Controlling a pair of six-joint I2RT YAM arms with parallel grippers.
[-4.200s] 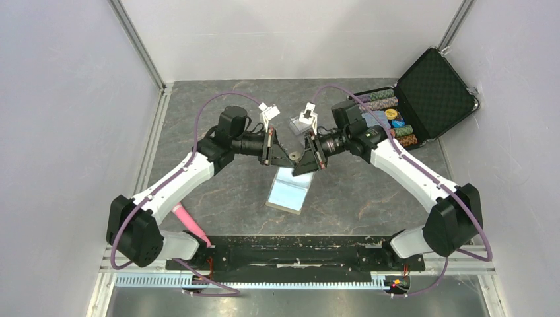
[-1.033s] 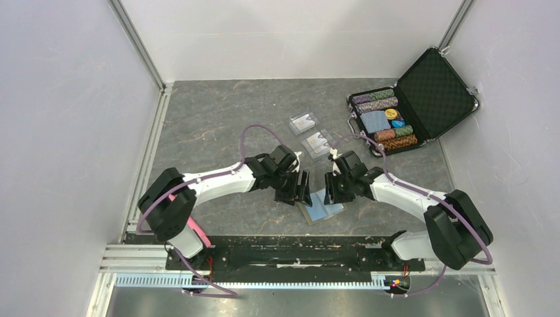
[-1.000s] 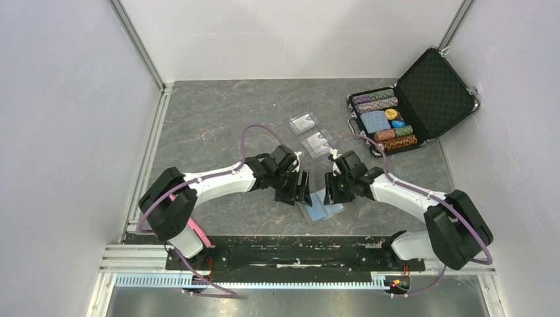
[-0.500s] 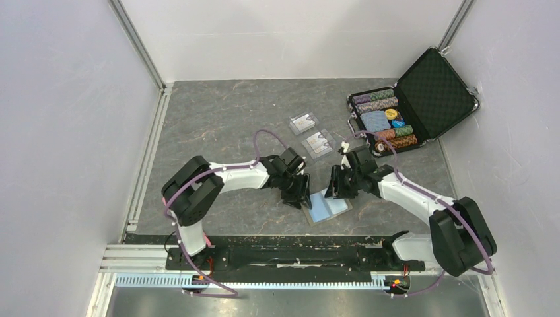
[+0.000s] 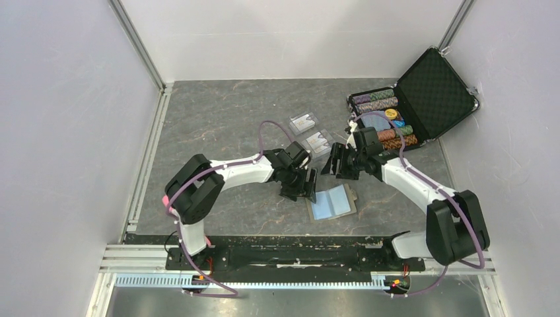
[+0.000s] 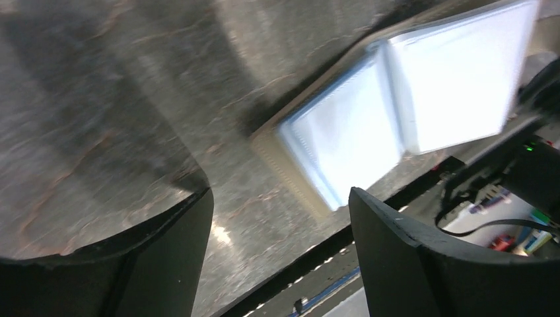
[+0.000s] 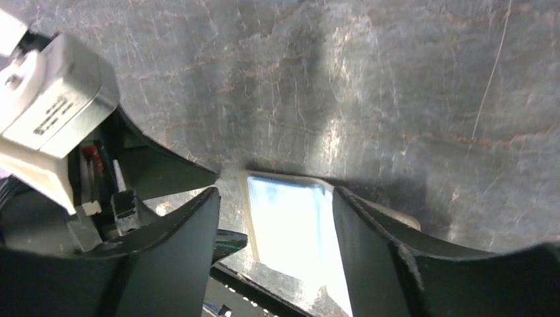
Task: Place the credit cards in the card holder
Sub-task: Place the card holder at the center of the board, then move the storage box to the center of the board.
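Left tool point(image 5: 308, 188), jaws apart and empty, just beside card holder point(image 5: 332, 203); right tool point(image 5: 335, 166), likewise apart, empty, near its far edge. Card holder open flat on surface point(image 5: 224, 119), blue pockets up.

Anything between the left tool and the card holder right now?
Nothing visible. The card holder lies open and flat beside the left tool, with only bare table between them.

White-shelled left arm point(image 5: 234, 173) and right arm point(image 5: 411, 186), black joints, looping purple cables point(image 5: 261, 131), broad black curved fingers point(image 6: 422, 264).
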